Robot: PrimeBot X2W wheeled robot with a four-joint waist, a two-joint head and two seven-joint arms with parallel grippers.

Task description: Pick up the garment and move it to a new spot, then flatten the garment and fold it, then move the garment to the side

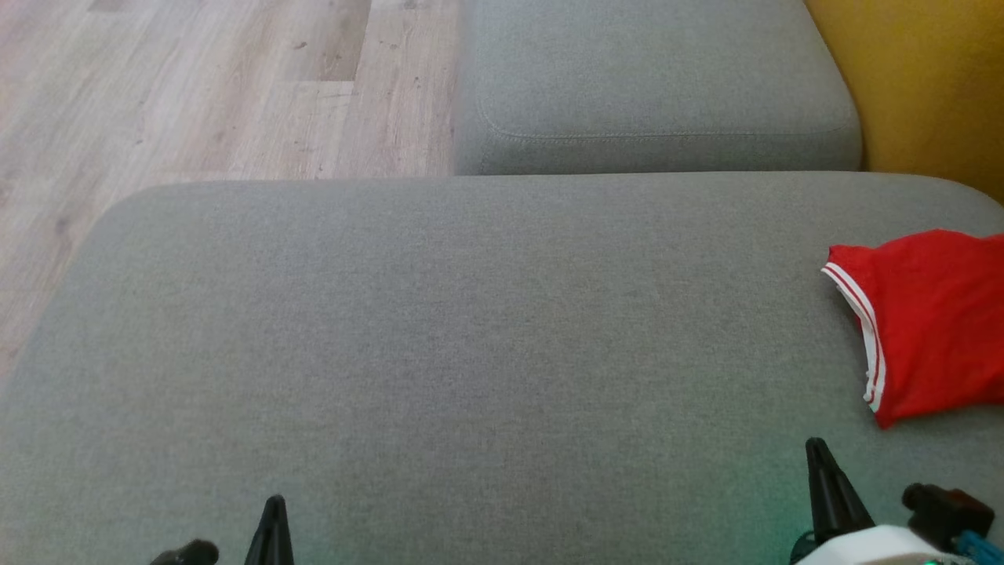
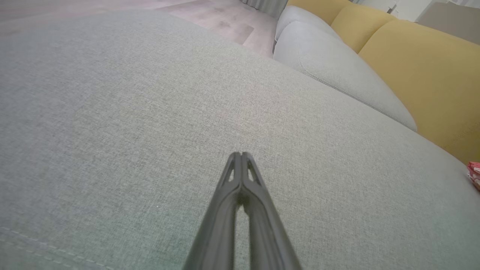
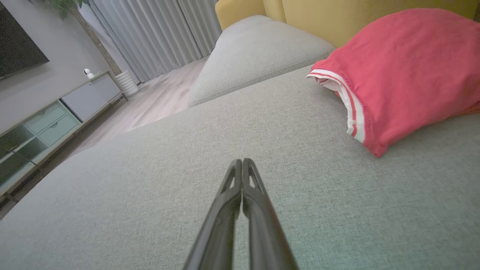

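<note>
In the head view, the big grey seat cushion (image 1: 471,353) spreads across most of what we see. The red garment (image 1: 933,322) lies bunched at the cushion's right edge, with its white-and-red striped trim (image 1: 867,345) turned toward the cushion's middle. The left gripper (image 1: 274,510) pokes up at the cushion's near edge, left of centre. The right gripper (image 1: 817,453) rises at the same edge on the right, near the garment but apart from it. Beyond the cushion's far edge we see a second grey cushion (image 1: 659,86), a wooden floor (image 1: 196,86) and a yellow backrest (image 1: 925,78).

In the left wrist view, the left gripper's jaws are pressed together tip to tip with nothing between them, pointing across bare cushion fabric. We catch a sliver of the garment at the cushion's right side, well apart from the tips.

In the right wrist view, the right gripper's jaws are likewise pressed together and empty above the cushion. The garment sits on the cushion ahead and to the right of the tips, near them but not touching. It lies short of the backrest. Past the cushion's far left side we see a low cabinet (image 3: 56,116) and grey curtains (image 3: 157,33).
</note>
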